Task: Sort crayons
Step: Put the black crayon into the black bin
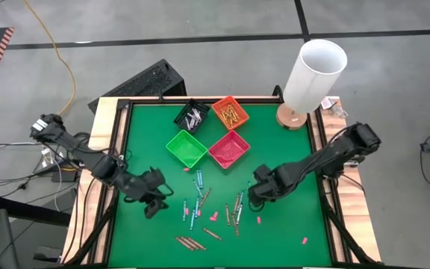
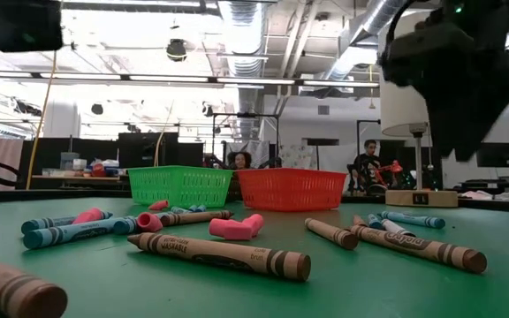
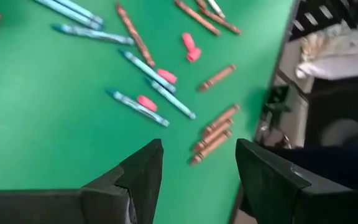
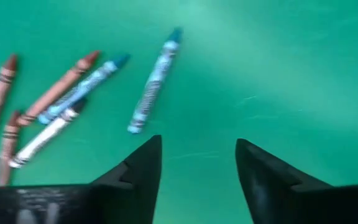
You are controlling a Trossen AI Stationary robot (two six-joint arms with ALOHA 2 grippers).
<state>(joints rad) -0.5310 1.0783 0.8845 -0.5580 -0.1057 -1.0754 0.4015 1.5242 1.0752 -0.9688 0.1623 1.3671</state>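
Right end effector (image 1: 257,196) is hovering low over the green table (image 1: 290,224) with its fingers standing apart and nothing between them, just right of the scattered crayons (image 1: 200,205). In its wrist view a blue crayon (image 4: 154,81) is lying just ahead of the open fingers and slightly off toward one of them, its long axis running nearly along the line the fingers are pointing, so a grasp would probably need the fingers to straddle it across that axis after a small sideways shift. More brown and blue crayons, with one white one, are lying a little farther off to that same side. Left end effector (image 1: 154,203) is moving high over the table, left of the pile, fingers also apart and empty, with a small bundle of brown crayons (image 3: 215,132) just ahead of it. The right arm is nearer the pile than the left, each nearest its own side. Four bins (image 1: 209,131) are standing well beyond the crayons, toward the table's far edge, beside a lamp (image 1: 310,75).
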